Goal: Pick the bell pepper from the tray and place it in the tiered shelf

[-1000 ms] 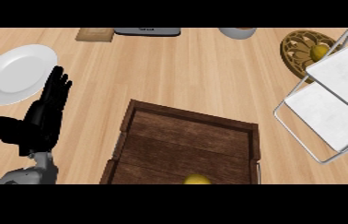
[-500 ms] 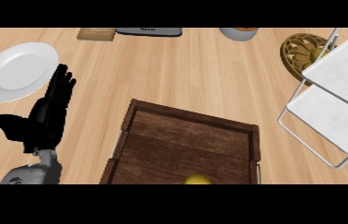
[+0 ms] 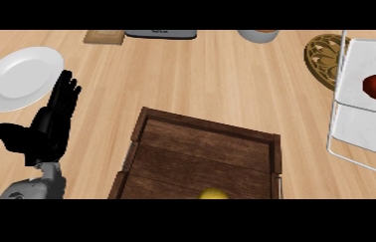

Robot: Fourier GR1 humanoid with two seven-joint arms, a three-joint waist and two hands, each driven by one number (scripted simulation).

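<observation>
Left hand resting open beside the tray, yellow bell pepper low in the tray.

The left hand (image 3: 53, 117) shows at the view's left side, its fingers straight and pointing up, holding nothing, its fingertips near the lower right rim of a white plate (image 3: 26, 76). The dark wooden tray (image 3: 206, 151) lies in the lower middle of the wooden counter (image 3: 206, 76), and the bell pepper (image 3: 214, 193) sits on its floor, partly cut off at the bottom of the view. The white tiered shelf (image 3: 352, 111) with its wire frame stands at the right edge, well apart from the tray; a dark red thing (image 3: 369, 84), only partly in view, rests on its upper level. A woven basket (image 3: 323, 59) lies just beside the shelf. The right hand is out of view.
</observation>
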